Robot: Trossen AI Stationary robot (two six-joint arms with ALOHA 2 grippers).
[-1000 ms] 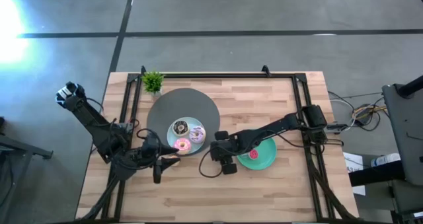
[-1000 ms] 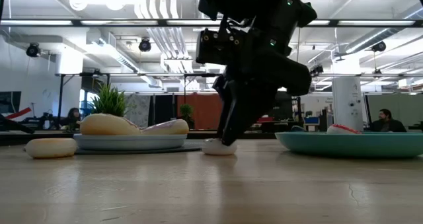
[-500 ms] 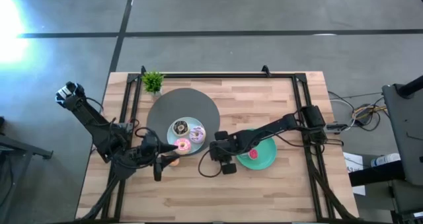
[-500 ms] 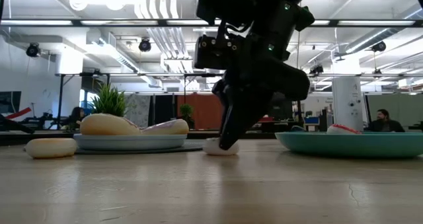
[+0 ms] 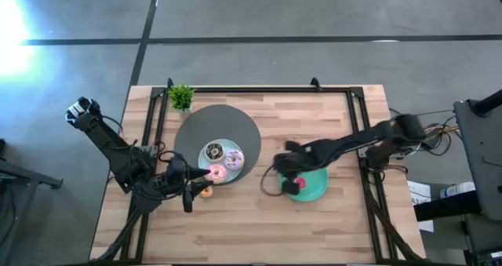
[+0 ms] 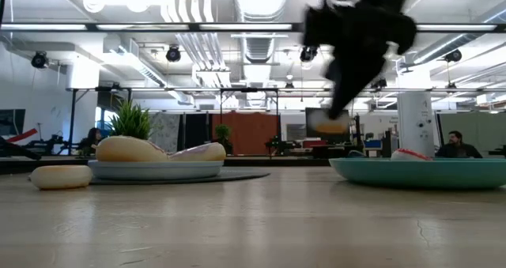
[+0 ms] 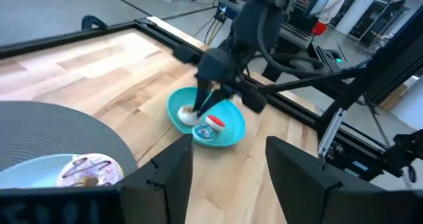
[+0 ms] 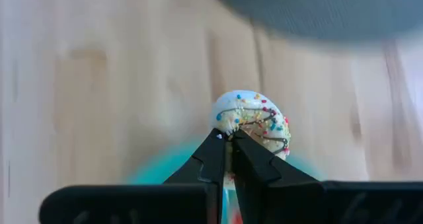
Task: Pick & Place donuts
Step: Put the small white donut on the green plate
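Right wrist view showed my right pincer pinching a sprinkled donut by its rim. A second earlier it had been down on the worktop; now I had lifted it and was still swinging it toward the green plate. My left pincer waited spread.

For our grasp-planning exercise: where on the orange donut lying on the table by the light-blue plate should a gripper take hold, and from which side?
Come from straight above and pinch the orange donut across its rim. It lies flat and low on the wood, so a sideways approach would probably scrape the table. The open left gripper is high above it.
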